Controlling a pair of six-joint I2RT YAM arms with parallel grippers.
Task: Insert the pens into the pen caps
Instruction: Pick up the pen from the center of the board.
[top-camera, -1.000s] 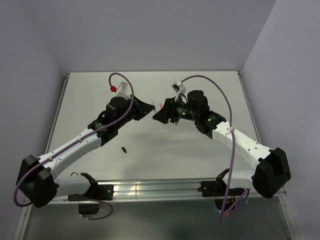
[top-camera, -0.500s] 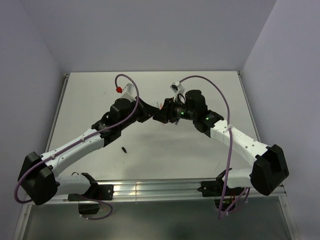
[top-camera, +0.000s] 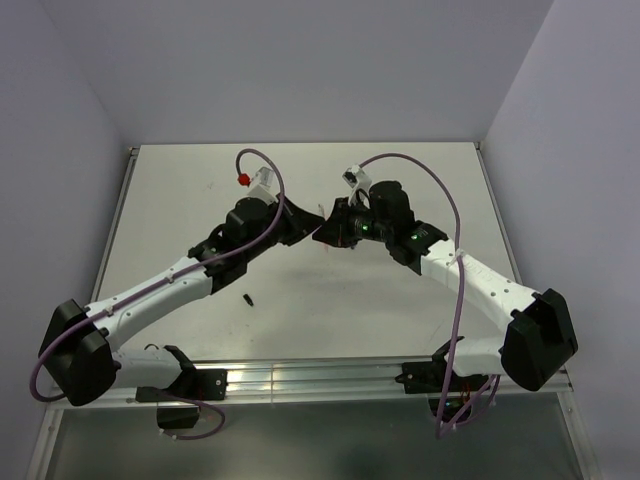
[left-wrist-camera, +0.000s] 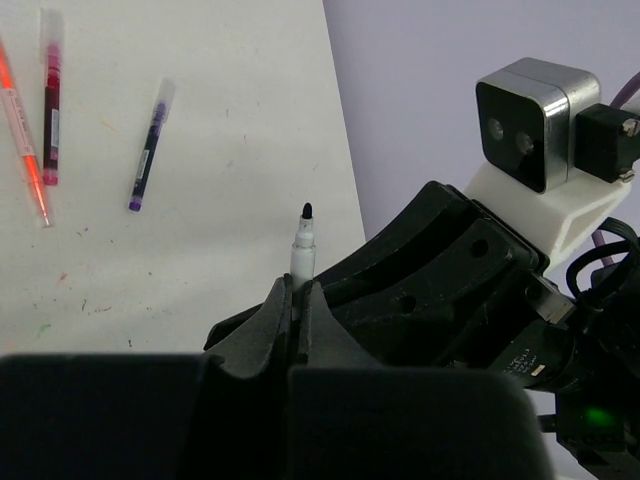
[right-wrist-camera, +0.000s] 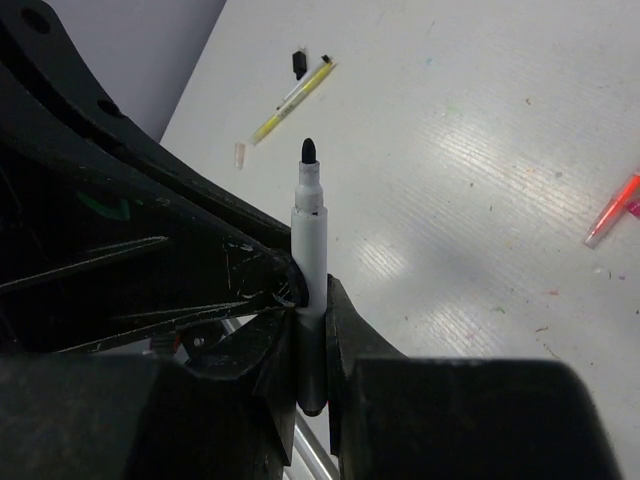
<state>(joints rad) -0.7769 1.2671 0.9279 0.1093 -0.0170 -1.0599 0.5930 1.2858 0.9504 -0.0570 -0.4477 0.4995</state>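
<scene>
Where my two arms meet over the middle of the table, my left gripper is pinched tight on the white pen. Its black tip stands up just above my fingers, in the centre of the left wrist view. My right gripper is clamped on a white barrel too, low in the centre of its own view, with the black tip pointing up the frame. The dark bulk of my other gripper crowds in from the left of that view, right against the barrel. It looks like one pen held by both, though I cannot be certain.

In the upper left of the left wrist view, an orange pen, a red pen and a purple pen lie flat on the table, near each other but not touching.

At the top of the right wrist view lies a yellow pen, with a black cap just beside its far end and a clear cap near its close end.
</scene>
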